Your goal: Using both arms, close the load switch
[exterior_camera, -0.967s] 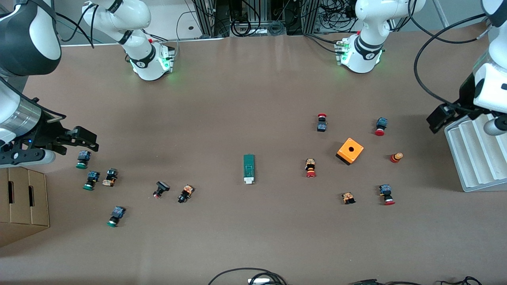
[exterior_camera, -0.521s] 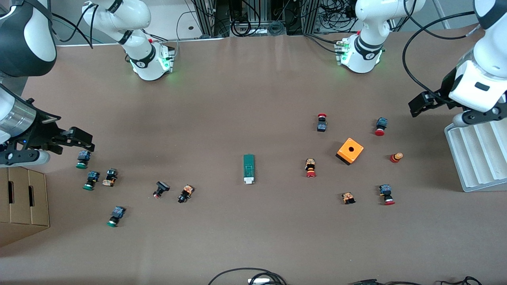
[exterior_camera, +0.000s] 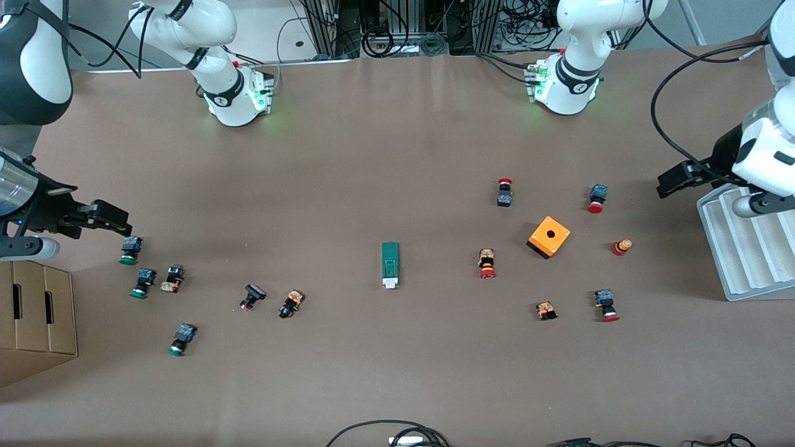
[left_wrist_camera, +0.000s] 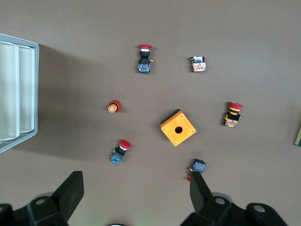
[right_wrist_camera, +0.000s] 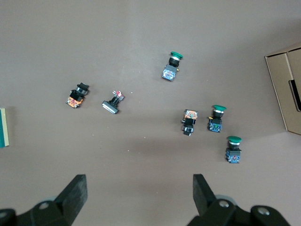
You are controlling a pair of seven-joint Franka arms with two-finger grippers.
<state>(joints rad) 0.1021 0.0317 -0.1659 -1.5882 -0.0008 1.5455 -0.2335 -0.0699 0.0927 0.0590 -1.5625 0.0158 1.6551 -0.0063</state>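
Right now the load switch [exterior_camera: 390, 265] lies flat in the middle of the table, its white end pointing toward the front camera, and nothing is touching it. Up at the right arm's end, the right gripper [exterior_camera: 102, 215] hovers above the table with its fingers [right_wrist_camera: 75, 194] spread wide and nothing between them, over the spot just beside a green-capped push button [exterior_camera: 130, 249]. More green-capped buttons [right_wrist_camera: 217, 117] are scattered below it, next to a cardboard box [exterior_camera: 34, 313] at the table's edge. At the left arm's end, the left gripper [exterior_camera: 677, 179] hangs in the air beside the white ribbed tray [exterior_camera: 742, 248], its fingers [left_wrist_camera: 70, 190] also parted wide and holding nothing. Beneath its wrist camera sits the orange box [left_wrist_camera: 178, 127] with a hole in its top, ringed by red-capped push buttons [left_wrist_camera: 145, 58]. On the table, the orange box [exterior_camera: 549, 236] lies between the load switch and the tray, well apart from both. Just a sliver of the switch's edge shows in either wrist view.
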